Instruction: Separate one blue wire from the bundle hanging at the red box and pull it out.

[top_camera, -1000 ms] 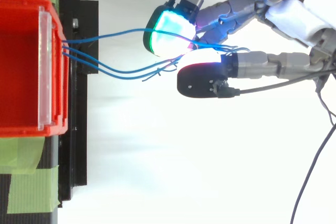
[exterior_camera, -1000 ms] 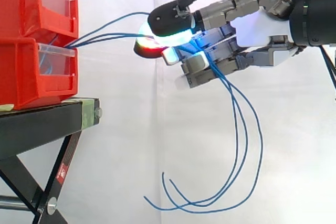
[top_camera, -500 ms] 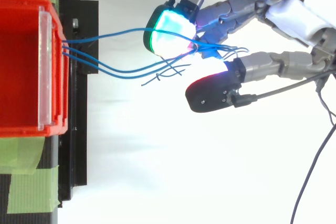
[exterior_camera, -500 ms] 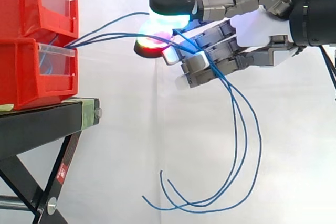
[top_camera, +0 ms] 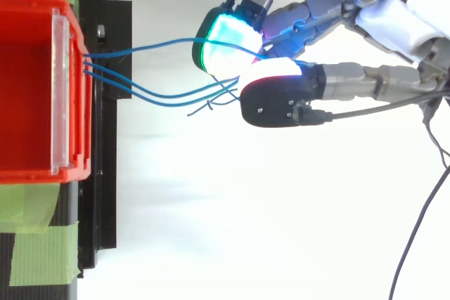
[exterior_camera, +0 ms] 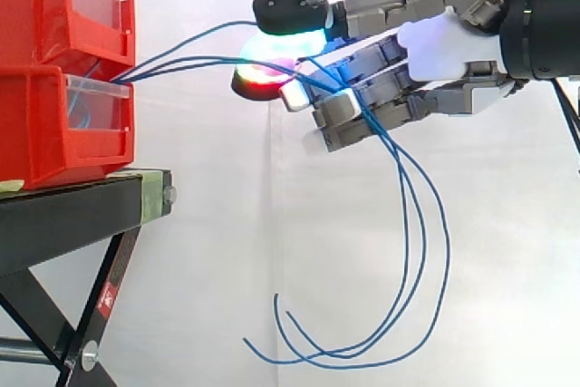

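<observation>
1. In my side view the hand [exterior_camera: 449, 52] comes in from the right, level with two stacked red plastic bins [exterior_camera: 54, 124] and well apart from them.
2. Its black-backed thumb pad [exterior_camera: 290, 8] sits close over a red-glowing fingertip pad [exterior_camera: 256, 79]. The grip is narrow, and the thin blue wires [exterior_camera: 181, 63] pass between the two pads, so I read it as holding the bundle rather than one wire.
3. The wires leave the top front of the lower bin and cross the open gap in shallow curves. They run across the fingers and hang below the hand in long loops, with the free ends curling up.
4. From above I count three strands at the bin's clear plastic front [top_camera: 62, 89].
5. The bins stand on a black metal bench [exterior_camera: 82, 206] with green tape [top_camera: 42, 251] on it.
</observation>
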You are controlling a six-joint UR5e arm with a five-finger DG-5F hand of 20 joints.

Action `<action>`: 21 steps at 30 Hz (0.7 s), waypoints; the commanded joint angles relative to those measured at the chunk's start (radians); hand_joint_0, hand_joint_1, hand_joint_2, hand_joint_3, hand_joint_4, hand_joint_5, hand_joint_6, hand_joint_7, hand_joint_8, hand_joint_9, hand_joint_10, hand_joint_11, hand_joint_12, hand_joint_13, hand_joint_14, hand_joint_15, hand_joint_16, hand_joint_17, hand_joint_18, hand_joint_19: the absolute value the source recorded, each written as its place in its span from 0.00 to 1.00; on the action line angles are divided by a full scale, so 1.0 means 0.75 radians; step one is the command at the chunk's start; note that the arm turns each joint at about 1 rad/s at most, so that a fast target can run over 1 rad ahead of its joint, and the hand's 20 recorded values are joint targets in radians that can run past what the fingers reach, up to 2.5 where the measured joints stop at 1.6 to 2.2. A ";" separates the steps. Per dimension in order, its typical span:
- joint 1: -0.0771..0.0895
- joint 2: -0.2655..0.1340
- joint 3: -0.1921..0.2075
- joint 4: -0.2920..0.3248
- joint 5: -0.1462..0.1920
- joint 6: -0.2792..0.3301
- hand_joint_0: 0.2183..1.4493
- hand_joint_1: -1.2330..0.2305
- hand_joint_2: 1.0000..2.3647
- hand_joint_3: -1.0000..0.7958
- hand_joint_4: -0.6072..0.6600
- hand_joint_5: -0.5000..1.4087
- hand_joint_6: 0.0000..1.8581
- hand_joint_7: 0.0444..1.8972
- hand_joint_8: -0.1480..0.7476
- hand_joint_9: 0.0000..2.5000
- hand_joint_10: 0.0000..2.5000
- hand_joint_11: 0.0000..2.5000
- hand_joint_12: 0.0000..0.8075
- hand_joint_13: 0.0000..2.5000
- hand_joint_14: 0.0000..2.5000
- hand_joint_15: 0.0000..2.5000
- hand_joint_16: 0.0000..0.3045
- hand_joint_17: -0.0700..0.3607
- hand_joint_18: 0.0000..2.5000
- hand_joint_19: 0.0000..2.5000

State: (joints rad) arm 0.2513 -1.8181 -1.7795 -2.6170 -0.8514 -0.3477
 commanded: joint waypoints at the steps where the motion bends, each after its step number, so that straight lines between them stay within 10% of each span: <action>1: 0.000 -0.002 0.000 0.000 0.000 -0.001 0.35 0.29 0.01 0.44 0.60 0.16 0.48 0.41 0.53 0.37 0.01 0.42 0.46 0.47 0.00 0.62 0.17 0.43 0.27 0.15; 21: 0.000 0.000 0.000 0.000 0.000 0.001 0.40 0.23 0.01 0.51 0.62 0.15 0.49 0.41 0.51 0.34 0.01 0.42 0.46 0.44 0.00 0.63 0.17 0.43 0.27 0.14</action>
State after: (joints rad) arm 0.2515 -1.8179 -1.7794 -2.6169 -0.8514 -0.3470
